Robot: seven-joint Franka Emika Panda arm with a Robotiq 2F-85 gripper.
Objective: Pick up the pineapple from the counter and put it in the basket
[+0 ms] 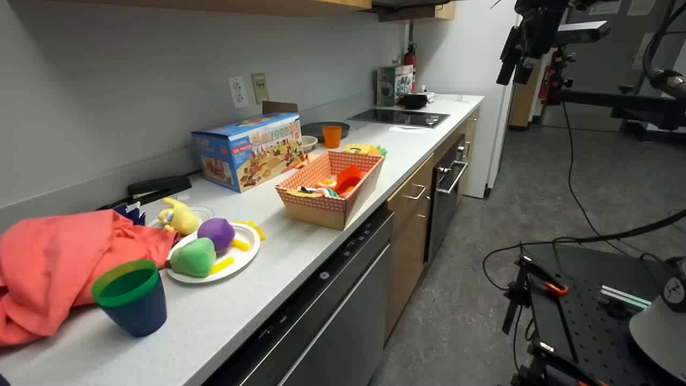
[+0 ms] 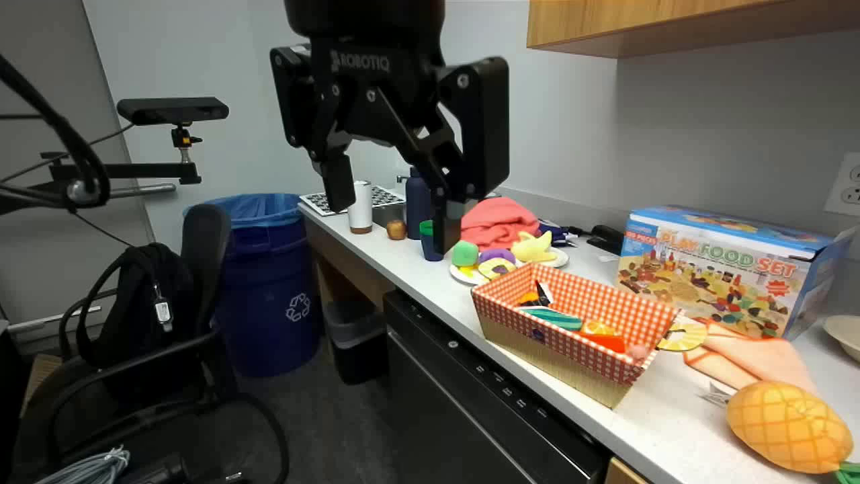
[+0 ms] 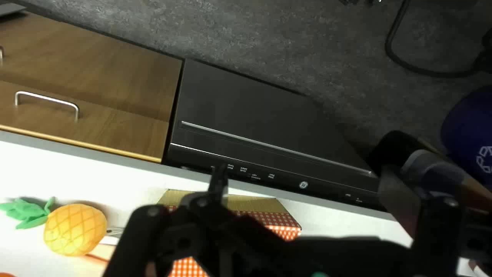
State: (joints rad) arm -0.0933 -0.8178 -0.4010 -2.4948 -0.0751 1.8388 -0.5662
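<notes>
Pineapple [image 2: 789,427] — one, on counter [image 2: 675,420], near one basket [image 2: 557,353] — jaws spread wide, nothing held.

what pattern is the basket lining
The basket lining is checked, orange-red and white, clearest in an exterior view.

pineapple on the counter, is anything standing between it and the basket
Nothing visible blocks it: only a small white tag, a peach cloth and a yellow fruit slice show in the gap between the pineapple and the basket. A lift over the basket's own side should probably be enough.
</notes>
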